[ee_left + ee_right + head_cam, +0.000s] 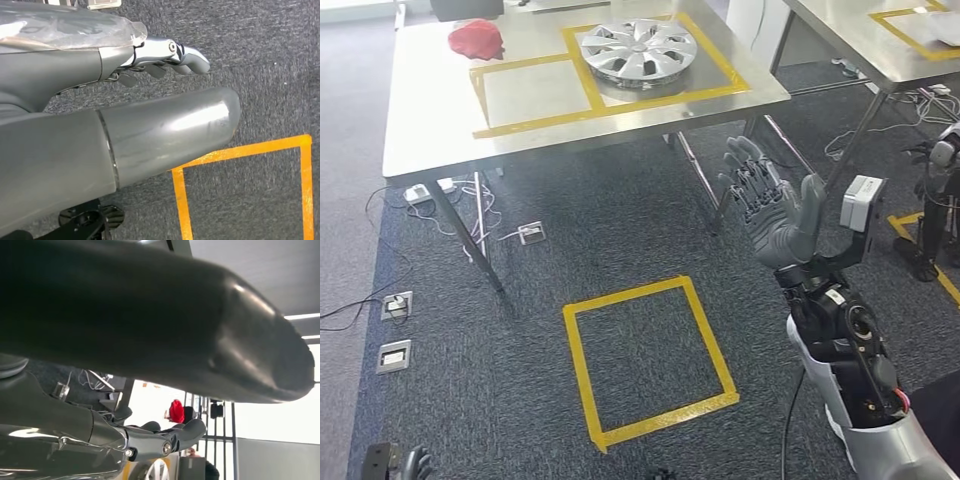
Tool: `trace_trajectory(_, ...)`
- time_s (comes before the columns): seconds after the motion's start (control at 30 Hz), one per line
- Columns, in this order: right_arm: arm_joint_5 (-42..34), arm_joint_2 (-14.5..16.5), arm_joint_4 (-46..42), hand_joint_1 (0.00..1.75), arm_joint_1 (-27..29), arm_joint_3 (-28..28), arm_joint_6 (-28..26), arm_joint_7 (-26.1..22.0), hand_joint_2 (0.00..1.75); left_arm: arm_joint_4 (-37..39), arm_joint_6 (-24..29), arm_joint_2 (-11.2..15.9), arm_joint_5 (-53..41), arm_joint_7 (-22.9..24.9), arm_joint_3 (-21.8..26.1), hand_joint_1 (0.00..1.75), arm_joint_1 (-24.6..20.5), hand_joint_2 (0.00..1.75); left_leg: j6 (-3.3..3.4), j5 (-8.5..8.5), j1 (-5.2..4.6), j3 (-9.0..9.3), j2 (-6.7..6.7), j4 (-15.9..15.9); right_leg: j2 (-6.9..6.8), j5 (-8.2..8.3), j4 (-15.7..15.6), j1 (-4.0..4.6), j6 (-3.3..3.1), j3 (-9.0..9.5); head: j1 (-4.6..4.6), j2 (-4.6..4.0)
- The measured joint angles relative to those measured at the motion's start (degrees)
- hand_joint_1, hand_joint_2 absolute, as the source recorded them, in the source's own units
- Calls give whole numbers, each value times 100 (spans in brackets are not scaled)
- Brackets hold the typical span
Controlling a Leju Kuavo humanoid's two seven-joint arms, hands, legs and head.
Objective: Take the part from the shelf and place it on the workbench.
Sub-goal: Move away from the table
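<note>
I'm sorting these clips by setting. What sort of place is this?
Probably a robot test lab or workshop set up indoors. Metal tables carry yellow tape marking zones, one holding a hubcap; a taped square marks the grey carpet, and loose cables trail to floor sockets.

A silver hubcap [638, 50] lies flat on the steel workbench [433, 120], inside the right cell of a yellow tape outline [580, 62]. A red cloth [476, 38] sits near the table's far left. The right hand [771, 205] is raised with fingers spread, holding nothing. On the grey carpet, a yellow tape square [650, 360] lies in front of the bench.
</note>
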Motion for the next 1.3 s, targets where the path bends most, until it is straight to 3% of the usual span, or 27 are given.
trace_trajectory(0.03,0,-6,10,0,-1,-2,0,-2,0,0,0,-4,1,2,0,0,1,0,2,-12,-7,18,8,3,-8,161,-192,3,-16,83,21,0)
trace_trajectory(0.1,0,-20,19,0,-13,-9,0,-5,0,0,0,-12,2,2,0,0,1,0,-13,-48,-23,67,23,10,-74,607,-1019,30,-84,468,63,0)
trace_trajectory(0.17,0,-28,23,0,-33,-18,0,-8,0,1,2,-17,5,2,0,0,5,0,-47,-78,-48,81,38,30,-148,826,-1638,76,-156,744,84,0)
trace_trajectory(0.27,0,-32,28,0,-43,-26,-3,-16,0,2,5,-15,14,1,0,0,14,0,-110,-101,-60,74,89,37,-119,828,-1768,84,-220,783,70,0)
trace_trajectory(0.33,0,-34,29,0,-50,-28,-6,-22,0,2,7,-10,16,-4,0,0,12,0,-176,-256,-52,6,62,235,-86,852,-1814,48,-268,808,34,0)
trace_trajectory(0.43,0,-34,43,0,-52,-28,-7,-22,0,3,12,-3,16,-8,0,0,23,0,-273,-778,-9,-508,-11,1310,-45,865,-1833,25,-301,810,-81,0)
trace_trajectory(0.47,0,-34,52,0,-48,-27,-8,-21,0,3,13,-2,16,-8,0,0,33,0,-295,-871,10,-682,-16,1634,-25,865,-1832,22,-301,808,-109,0)
trace_trajectory(0.5,0,-34,60,0,-46,-27,-8,-21,0,4,13,-2,16,-8,0,0,42,0,-313,-857,29,-771,-17,1770,-2,863,-1829,15,-298,807,-126,0)
trace_trajectory(0.53,-1,-34,66,0,-45,-27,-8,-21,0,5,13,-1,16,-9,0,0,47,0,-329,-727,49,-743,-18,1664,24,858,-1824,3,-289,809,-135,0)
trace_trajectory(0.63,-1,-34,68,0,-53,-33,-9,-23,0,7,15,9,16,-9,0,0,43,0,-366,-155,110,-230,-102,522,110,819,-1773,-30,-210,804,-169,0)
trace_trajectory(0.7,-1,-36,68,0,-60,-40,-13,-30,0,7,15,11,16,-9,0,0,42,0,-335,-63,115,-55,-174,147,165,804,-1745,-24,-130,780,-185,0)
trace_trajectory(0.8,-2,-39,68,0,-59,-62,-22,-42,0,7,16,8,16,-10,0,0,30,0,-208,-70,96,-45,-133,132,183,779,-1730,-42,-27,768,-163,0)
trace_trajectory(0.87,-2,-42,68,0,-59,-85,-27,-48,0,7,15,8,16,-12,0,0,18,0,-127,-62,90,-32,-88,113,83,533,-1335,-49,9,611,-110,0)
trace_trajectory(0.93,-2,-43,69,0,-46,-105,-32,-50,0,9,15,4,16,-13,0,0,24,0,-74,-70,56,-28,-43,113,8,128,-498,-44,15,238,-32,0)
trace_trajectory(0.97,-2,-43,71,0,-31,-113,-34,-51,0,10,15,2,16,-13,0,0,30,0,-59,-75,34,-25,-20,113,4,-6,-128,-41,11,62,1,0)
trace_trajectory(1.0,-2,-43,72,0,-16,-115,-34,-50,0,12,15,-1,16,-13,0,0,34,0,-46,-81,13,-19,2,114,2,-36,66,-36,-2,-35,24,0)
trace_trajectory(1.03,-2,-43,72,0,-7,-117,-33,-49,0,14,14,-3,16,-13,0,0,35,0,-34,-89,-8,-6,27,114,-6,63,4,-21,-29,-10,46,0)
trace_trajectory(1.07,-2,-43,71,0,-4,-121,-33,-48,0,15,13,-4,16,-13,0,0,34,0,-26,-99,-27,14,54,114,-27,256,-285,4,-72,124,69,0)
trace_trajectory(1.13,-1,-43,66,0,-12,-137,-33,-48,0,15,8,-11,16,-14,0,0,31,0,-24,-127,-68,58,109,117,-171,658,-1144,94,-202,531,109,0)
trace_trajectory(1.17,-1,-43,64,0,-17,-146,-32,-49,0,15,6,-15,17,-14,0,0,33,0,-33,-138,-84,69,132,120,-240,758,-1447,135,-255,671,116,0)
trace_trajectory(1.23,-1,-44,63,0,-16,-162,-32,-49,0,16,4,-22,18,-14,0,0,38,0,-64,-151,-104,77,201,119,-274,781,-1657,182,-307,751,107,0)
trace_trajectory(1.3,-1,-44,61,0,-12,-167,-32,-48,0,17,3,-24,19,-14,0,0,32,0,-112,-183,-101,88,245,129,-185,821,-1719,152,-328,763,102,0)
